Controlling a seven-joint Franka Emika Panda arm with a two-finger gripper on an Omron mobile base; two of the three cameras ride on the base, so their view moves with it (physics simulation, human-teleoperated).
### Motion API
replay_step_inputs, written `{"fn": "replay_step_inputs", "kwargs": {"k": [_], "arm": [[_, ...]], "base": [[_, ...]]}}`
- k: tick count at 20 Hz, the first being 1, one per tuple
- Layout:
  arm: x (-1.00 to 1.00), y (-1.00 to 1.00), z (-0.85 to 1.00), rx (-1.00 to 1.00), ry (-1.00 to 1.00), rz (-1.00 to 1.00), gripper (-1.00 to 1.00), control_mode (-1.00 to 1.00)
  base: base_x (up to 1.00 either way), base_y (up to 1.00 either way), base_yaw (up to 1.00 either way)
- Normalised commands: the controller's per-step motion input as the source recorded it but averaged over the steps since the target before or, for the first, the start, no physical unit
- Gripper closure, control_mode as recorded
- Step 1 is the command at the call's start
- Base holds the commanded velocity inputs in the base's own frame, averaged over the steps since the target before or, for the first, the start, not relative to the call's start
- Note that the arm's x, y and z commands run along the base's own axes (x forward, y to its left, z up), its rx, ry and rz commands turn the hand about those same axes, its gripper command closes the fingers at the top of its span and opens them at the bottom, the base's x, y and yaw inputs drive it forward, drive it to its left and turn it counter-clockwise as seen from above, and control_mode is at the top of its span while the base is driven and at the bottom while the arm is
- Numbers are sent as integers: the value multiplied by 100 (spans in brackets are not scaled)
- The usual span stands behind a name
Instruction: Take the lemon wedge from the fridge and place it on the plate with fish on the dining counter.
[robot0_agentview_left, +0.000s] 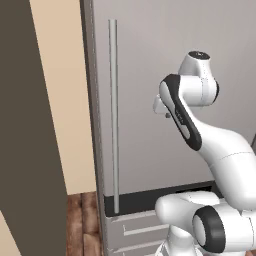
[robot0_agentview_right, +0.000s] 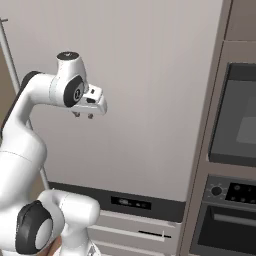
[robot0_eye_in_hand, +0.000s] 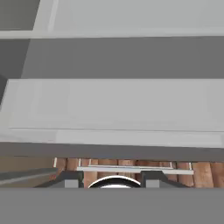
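The grey fridge (robot0_agentview_left: 150, 60) stands shut right in front of me, its long bar handle (robot0_agentview_left: 114, 115) at the left of the door and drawer fronts (robot0_agentview_right: 135, 232) below. My gripper (robot0_agentview_right: 83, 115) hangs close before the door at mid height, pointing down. It is open, and its fingertips (robot0_eye_in_hand: 70, 179) stand apart with nothing between them. The hand view looks down along the drawer fronts (robot0_eye_in_hand: 113, 105) to the wooden floor (robot0_eye_in_hand: 205, 173). The lemon wedge is hidden, and the plate with fish and the dining counter are out of view.
A built-in oven (robot0_agentview_right: 237, 115) with a knob panel (robot0_agentview_right: 216, 190) stands right of the fridge. Left of the fridge are a beige wall (robot0_agentview_left: 65, 100) and a dark panel (robot0_agentview_left: 30, 125). Wooden floor (robot0_agentview_left: 82, 220) shows below them.
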Motion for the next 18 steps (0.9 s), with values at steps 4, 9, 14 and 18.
{"fn": "replay_step_inputs", "kwargs": {"k": [4,9,14,18], "arm": [[11,20,0,-7,-5,-7,-100,-100],[0,25,0,-11,-10,-7,-100,-100],[0,0,0,0,0,0,-100,-100],[-1,0,0,0,0,0,-100,-100]], "base": [[0,0,0],[0,0,0],[0,0,0],[0,0,0]]}}
